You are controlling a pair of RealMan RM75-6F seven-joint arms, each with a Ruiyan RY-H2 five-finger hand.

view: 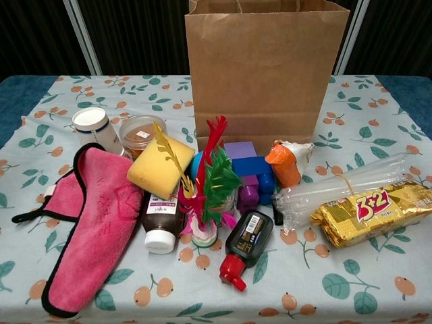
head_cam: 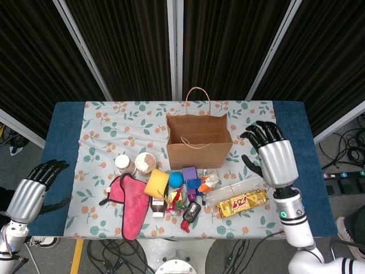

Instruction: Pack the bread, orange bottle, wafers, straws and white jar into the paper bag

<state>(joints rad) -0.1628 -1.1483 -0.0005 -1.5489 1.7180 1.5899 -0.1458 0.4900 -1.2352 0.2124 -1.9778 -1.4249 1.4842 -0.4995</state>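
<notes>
Left hand (head_cam: 31,194) at lower left of head view, off the surface edge, fingers apart, holding nothing; idle and well apart from every item. White jar (head_cam: 123,164) stands left of centre, just beside a brown-lidded tub (head_cam: 145,162) and near the pink cloth (head_cam: 134,206); risk: a broad hand closing on the jar knocks the tub or drags the cloth. Clutter in the middle (yellow sponge (head_cam: 156,182), blue and purple blocks (view: 246,175), feather toy (view: 209,182)) crowds the orange bottle (view: 285,164), which lies tilted against the blocks; a grasp there could catch a block as well, or roll the bottle away. Paper bag (head_cam: 199,140) upright at upper centre, mouth open; bread not seen on the surface, cannot tell if it is inside. Bag is light, so a hand brushing its rim may tip or push it. Straws (view: 344,182) in clear wrap touch the gold wafers (view: 371,212) at lower right; lifting one may drag the other, and the slick wrap may slip. Right hand (head_cam: 274,160) hovers right of the bag, fingers spread, empty
</notes>
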